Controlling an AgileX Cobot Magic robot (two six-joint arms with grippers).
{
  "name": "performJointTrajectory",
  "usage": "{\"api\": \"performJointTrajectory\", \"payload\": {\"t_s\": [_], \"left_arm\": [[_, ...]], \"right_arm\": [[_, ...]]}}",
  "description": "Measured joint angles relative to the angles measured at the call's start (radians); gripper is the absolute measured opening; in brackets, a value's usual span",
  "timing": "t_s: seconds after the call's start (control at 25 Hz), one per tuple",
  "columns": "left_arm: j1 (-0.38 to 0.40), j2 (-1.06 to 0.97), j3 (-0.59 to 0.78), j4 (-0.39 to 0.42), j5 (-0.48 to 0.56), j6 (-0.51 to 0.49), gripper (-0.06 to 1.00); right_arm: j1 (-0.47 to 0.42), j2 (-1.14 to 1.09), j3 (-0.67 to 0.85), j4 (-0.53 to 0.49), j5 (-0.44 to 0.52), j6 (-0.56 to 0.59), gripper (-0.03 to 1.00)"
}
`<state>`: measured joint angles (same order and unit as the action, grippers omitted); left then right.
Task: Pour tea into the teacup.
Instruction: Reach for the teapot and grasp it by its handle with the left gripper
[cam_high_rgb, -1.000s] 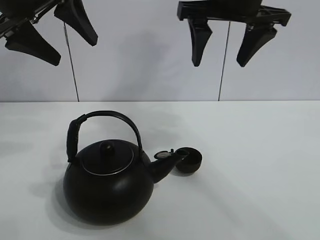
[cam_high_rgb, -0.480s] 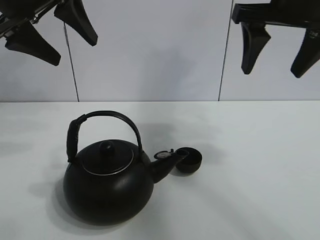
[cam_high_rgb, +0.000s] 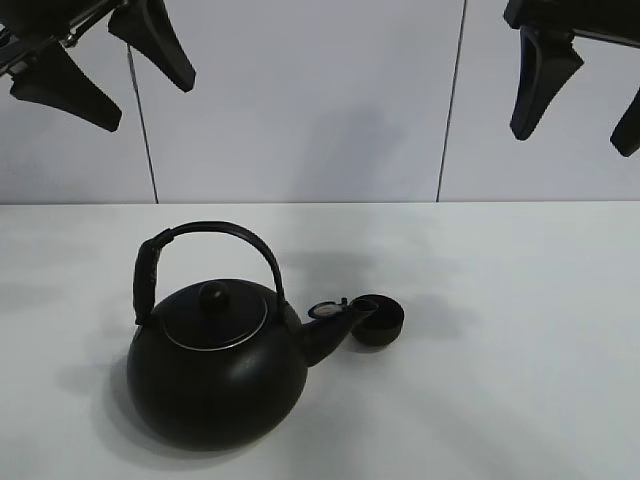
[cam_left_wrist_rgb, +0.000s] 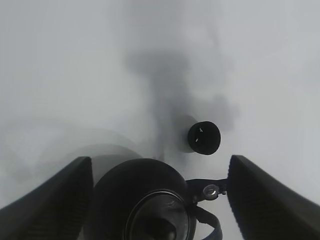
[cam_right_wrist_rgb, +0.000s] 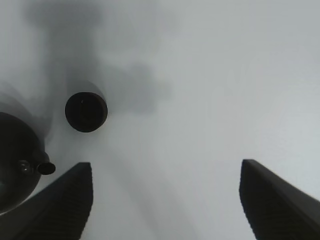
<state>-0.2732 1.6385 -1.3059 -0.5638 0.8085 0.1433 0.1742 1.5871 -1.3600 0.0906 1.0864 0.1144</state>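
I am holding my left gripper (cam_high_rgb: 148, 100) and my right gripper (cam_high_rgb: 575, 140) high above the table (cam_high_rgb: 520, 390). Both are hanging wide open with nothing in them. The kettle (cam_high_rgb: 215, 370) is sitting far below my left gripper, right between its jaws, so I am guessing that hand is lined up to come down for the handle (cam_high_rgb: 215, 231). The teacup (cam_high_rgb: 378, 320) is sitting just past those jaws, beside the spout (cam_high_rgb: 335, 325) with a small gap, ready for tea. Under my right gripper the teacup is lying off to the kettle side, not between its jaws, which is leaving room for pouring.
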Motion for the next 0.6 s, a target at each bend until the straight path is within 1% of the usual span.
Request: {"api": "performJointTrajectory", "payload": {"t_s": [0.6], "left_arm": [[0.000, 0.000, 0.000, 0.000, 0.000, 0.000, 0.54]], "right_arm": [[-0.001, 0.000, 0.001, 0.026, -0.008, -0.003, 0.56]]}}
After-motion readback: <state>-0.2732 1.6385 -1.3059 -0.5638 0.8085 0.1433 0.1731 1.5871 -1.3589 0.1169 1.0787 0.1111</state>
